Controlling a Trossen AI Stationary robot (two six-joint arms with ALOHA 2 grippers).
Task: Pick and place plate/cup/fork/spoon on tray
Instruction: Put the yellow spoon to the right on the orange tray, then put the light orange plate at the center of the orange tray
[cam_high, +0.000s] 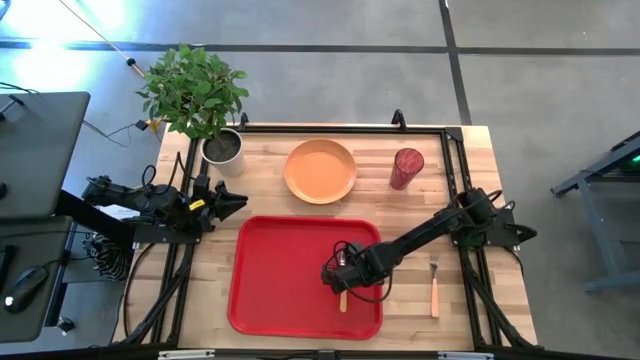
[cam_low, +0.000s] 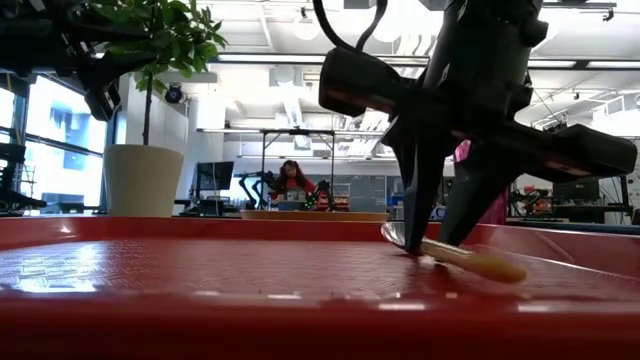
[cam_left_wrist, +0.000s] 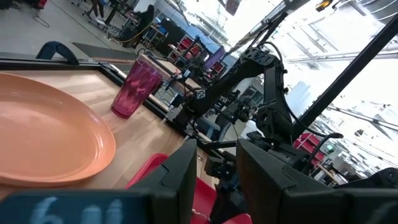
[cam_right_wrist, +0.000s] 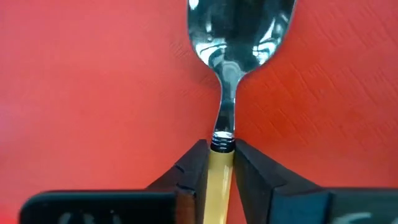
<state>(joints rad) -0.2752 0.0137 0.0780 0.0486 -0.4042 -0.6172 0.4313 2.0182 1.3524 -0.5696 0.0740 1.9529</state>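
The right gripper (cam_right_wrist: 221, 165) pinches the spoon (cam_right_wrist: 231, 74) at the handle's neck, low over the tray (cam_high: 270, 270) so it can lie flat. Beyond it wait the fork (cam_high: 434, 288), plate (cam_high: 320, 170) and cup (cam_high: 406, 167). The left gripper (cam_high: 232, 202), slightly parted, rests well away.

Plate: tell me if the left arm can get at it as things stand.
Probably yes. The plate sits bare on the table just beyond the left end effector, nothing between them. The plant pot stands off to the side.

Tray's (cam_high: 270, 270) left half lies open; right arm (cam_high: 420, 235) crosses its right.
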